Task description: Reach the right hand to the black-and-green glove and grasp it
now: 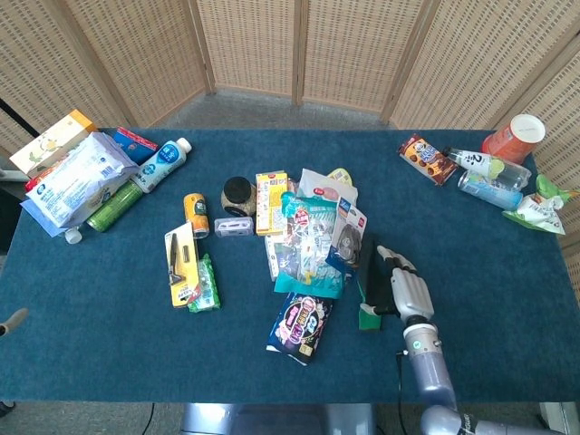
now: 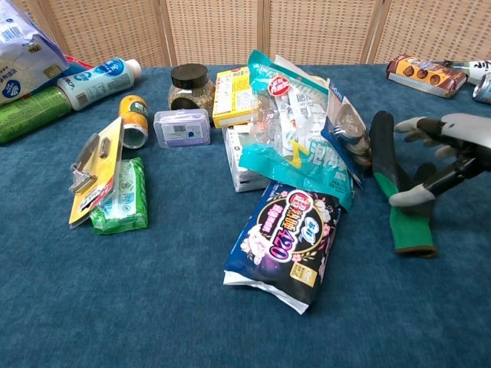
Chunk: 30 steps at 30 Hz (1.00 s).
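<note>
Fingers (image 2: 418,127) of the right hand (image 1: 408,292) are spread apart and hold nothing; in the chest view the thumb reaches down toward the dark palm of the black-and-green glove (image 2: 402,192) while the other digits hang above it, and whether any tip actually touches the fabric cannot be told. From the head view the hand sits directly over the glove's right half, its silver back facing up and its forearm running down toward the near edge of the tabletop (image 1: 109,344). The glove lies flat on the blue surface, green cuff toward the near edge and black tips pointing away, just right of the central heap of packets. Its left edge is close beside a teal-edged snack bag (image 2: 295,130), and the dark purple pouch (image 2: 288,241) lies to its near left, apart from it. Farther left rest a yellow carded tool (image 1: 179,263) and a green packet (image 1: 206,285). Only a small grey tip of the left hand (image 1: 11,320) shows at the left border of the head view, too little to tell how it is posed.
</note>
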### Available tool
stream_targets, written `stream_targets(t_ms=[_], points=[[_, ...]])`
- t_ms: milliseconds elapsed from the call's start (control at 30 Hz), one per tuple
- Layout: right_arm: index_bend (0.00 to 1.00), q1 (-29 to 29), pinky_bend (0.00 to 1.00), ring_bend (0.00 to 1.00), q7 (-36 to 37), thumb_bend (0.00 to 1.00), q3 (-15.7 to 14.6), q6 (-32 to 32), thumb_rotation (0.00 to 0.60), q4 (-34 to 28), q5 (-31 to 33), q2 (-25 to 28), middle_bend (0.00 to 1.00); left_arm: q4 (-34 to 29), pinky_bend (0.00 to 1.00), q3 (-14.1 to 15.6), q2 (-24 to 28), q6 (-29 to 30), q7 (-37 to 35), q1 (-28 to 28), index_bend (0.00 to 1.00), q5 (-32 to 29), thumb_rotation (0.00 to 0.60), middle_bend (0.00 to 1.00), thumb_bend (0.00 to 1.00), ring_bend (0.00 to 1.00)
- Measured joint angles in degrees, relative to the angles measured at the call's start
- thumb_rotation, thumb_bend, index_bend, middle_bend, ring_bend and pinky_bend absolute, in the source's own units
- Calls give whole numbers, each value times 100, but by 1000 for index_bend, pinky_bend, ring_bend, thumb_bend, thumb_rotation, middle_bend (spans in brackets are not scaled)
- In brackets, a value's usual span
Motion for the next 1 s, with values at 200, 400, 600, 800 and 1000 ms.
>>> stream_targets(t_ms=[200,400,600,800,1000], points=[[0,377,0,0,-442,0,151,169,600,-7,743,-333,0,21,0,-17,10,18,-42,4,115,-1,600,0,0,0],[0,580,0,0,-590,0,156,322,600,302,855,-652,0,40,0,-23,14,68,-49,27,115,6,600,0,0,0],[0,656,0,0,-672,0,-43,557,600,716,524,-949,0,53,0,-35,25,87,-70,40,114,-10,600,0,0,0],[145,574,364,118,-445,35,-301,1065,600,1435,-512,-1367,138,66,0,-36,38,88,-96,48,111,-11,600,0,0,0],[471,317,735,485,-51,250,-498,1212,600,1997,-999,-1639,495,64,0,-21,27,68,-61,48,112,-1,600,0,0,0]])
